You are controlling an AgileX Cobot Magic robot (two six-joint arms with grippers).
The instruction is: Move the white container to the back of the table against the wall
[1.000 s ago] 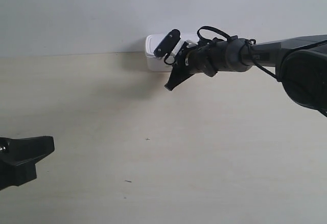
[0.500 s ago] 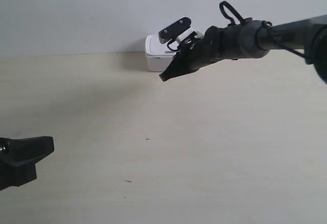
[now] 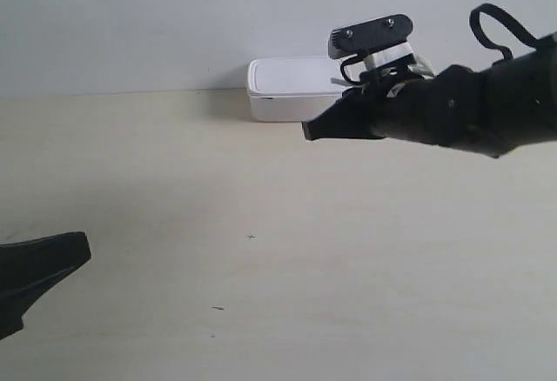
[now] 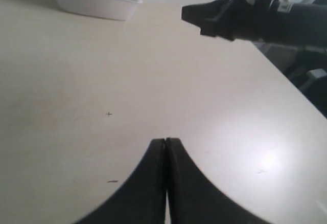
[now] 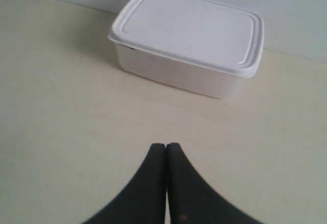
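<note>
Seemingly, in the exterior view, the white container point(image 3: 291, 90) sat at the back of the table point(image 3: 348, 268) against the wall point(image 3: 130, 24), with the right gripper point(image 3: 312, 129) nearby. Left wrist view: the left gripper point(image 4: 166, 144) was pinched together, empty. Right wrist view: jaws together, container untouched. Placement looked done; the next move called only for retreat.

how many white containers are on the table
1: the white container, lid on, sits at the far side of the table by the wall. No others show.

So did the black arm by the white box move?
Yes. The right gripper has drawn back toward the exterior view's right, off the white container, which it partly covered before. The container sits unmoved against the wall.
</note>
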